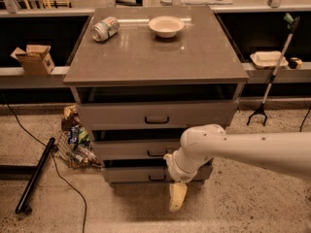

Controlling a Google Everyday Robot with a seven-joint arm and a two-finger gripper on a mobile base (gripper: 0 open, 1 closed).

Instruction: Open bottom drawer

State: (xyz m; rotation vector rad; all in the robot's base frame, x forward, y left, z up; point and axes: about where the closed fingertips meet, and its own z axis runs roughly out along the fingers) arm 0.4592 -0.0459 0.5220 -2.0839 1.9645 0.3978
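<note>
The grey cabinet (155, 57) has three drawer fronts. The bottom drawer (131, 174) is the lowest and slimmest, with a small black loop handle (156, 177) at its centre, and it looks closed. My white arm (243, 149) reaches in from the right and covers the drawer's right part. My gripper (177, 198) hangs pointing down in front of the cabinet base, just below and a little right of the handle, not touching it.
A crushed can (105, 28) and a white bowl (166, 25) sit on the cabinet top. A bag of litter (75, 140) leans at the cabinet's left. A black pole (36, 174) and cable lie on the floor to the left. A grabber tool (272, 76) stands to the right.
</note>
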